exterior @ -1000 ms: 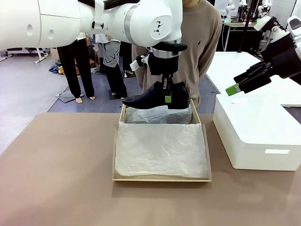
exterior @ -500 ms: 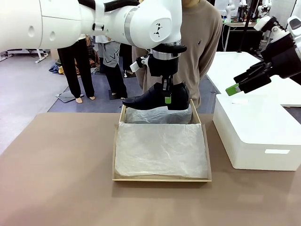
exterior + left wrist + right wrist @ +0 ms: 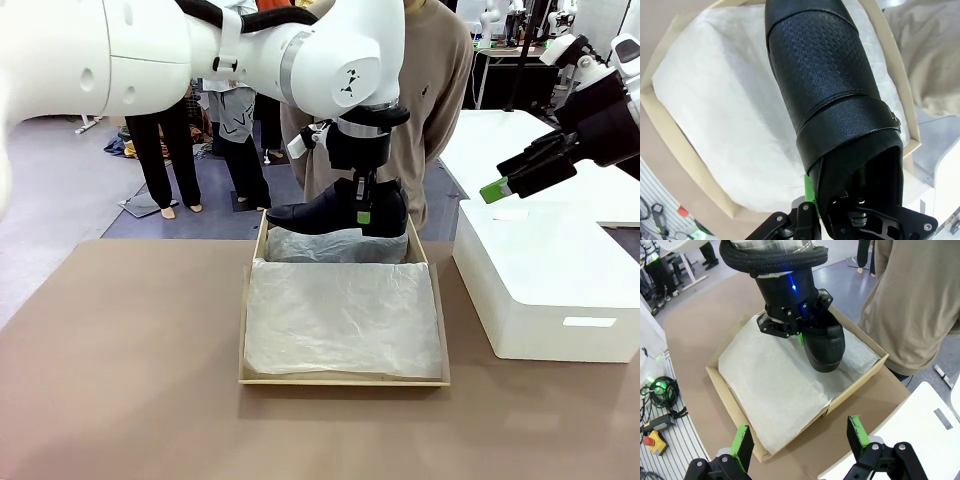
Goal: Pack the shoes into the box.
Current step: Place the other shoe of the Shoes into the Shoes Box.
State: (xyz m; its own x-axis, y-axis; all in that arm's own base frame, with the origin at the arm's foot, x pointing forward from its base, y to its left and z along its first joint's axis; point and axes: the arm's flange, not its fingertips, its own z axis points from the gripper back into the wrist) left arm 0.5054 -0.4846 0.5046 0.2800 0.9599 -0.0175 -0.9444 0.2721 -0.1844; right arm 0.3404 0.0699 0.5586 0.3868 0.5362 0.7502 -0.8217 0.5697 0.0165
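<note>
Nearest in the front view is the bare brown surface (image 3: 120, 390), then the box (image 3: 345, 381) at centre frame, open, with white tissue paper (image 3: 340, 315) spread across it. Over its far end the shoe (image 3: 335, 212) hangs just above the bunched tissue; touching it or not, can't tell. The left fingers (image 3: 361, 203) drop in from above and pinch the shoe's side wall at the heel end, with a green pad (image 3: 362, 215) flat on the near side of the leather. The long axis runs straight across the frame, about level, sole down: pointed toe to frame left, heel to frame right. In the left wrist view the shoe (image 3: 825, 90) stretches up the frame away from the fingers (image 3: 808, 189), strap (image 3: 850, 125) and small buckle (image 3: 894, 120) close in, toe at the top edge. Right of the box sits the white box (image 3: 540, 290). Above it, upper right, the right fingers (image 3: 493, 190) are spread wide, holding nothing. Behind the box stands a person (image 3: 440, 90) in a beige top
</note>
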